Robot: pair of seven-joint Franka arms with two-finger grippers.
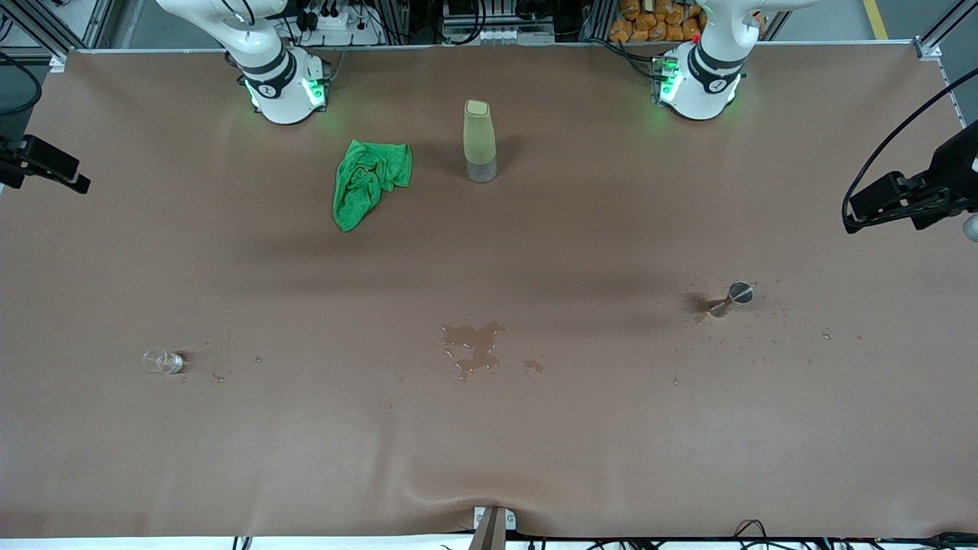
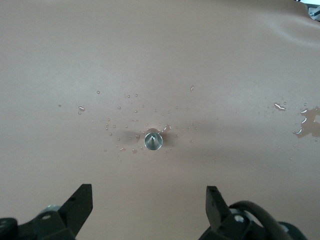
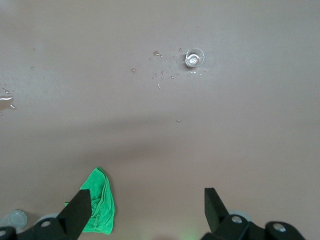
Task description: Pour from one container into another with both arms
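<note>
Tiny clear glass cup (image 1: 162,361) sits at 8 o'clock on the brown counter (image 1: 489,428), toward the right arm's end; wet puddle (image 1: 474,345) at 6. Small silvery hourglass-shaped metal jigger (image 1: 732,297) stands at 4, toward the left arm's end, droplets around it. Farther up: green cloth (image 1: 368,182) and tall yellow-green bottle (image 1: 480,140) at 12; left gripper (image 2: 149,200) over the jigger, right gripper (image 3: 147,205) high over the counter near the cloth, both with fingers spread, empty.

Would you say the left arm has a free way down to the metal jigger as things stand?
Probably yes: the left gripper hangs open over the upright jigger, with only water droplets around it and nothing standing between them.
</note>
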